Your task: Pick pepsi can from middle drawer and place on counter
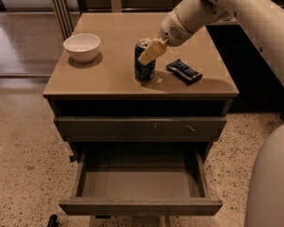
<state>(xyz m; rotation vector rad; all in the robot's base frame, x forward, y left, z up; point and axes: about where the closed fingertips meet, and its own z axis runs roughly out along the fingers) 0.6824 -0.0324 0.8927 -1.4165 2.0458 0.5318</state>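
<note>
The dark-blue pepsi can [143, 69] stands upright on the tan counter [109, 77], near its middle. My gripper [146, 56] reaches in from the upper right and is shut on the can; one tan finger [150, 52] lies across the can's front and the other is hidden behind it. The can's base touches the counter. The middle drawer [139, 205] is pulled out below, and its grey floor is bare.
A white bowl [82, 46] sits on the counter's left part. A flat dark snack-bar wrapper [183, 71] lies just right of the can. The drawer front with pale scratches [142, 126] is closed. Speckled floor [23, 145] surrounds the cabinet.
</note>
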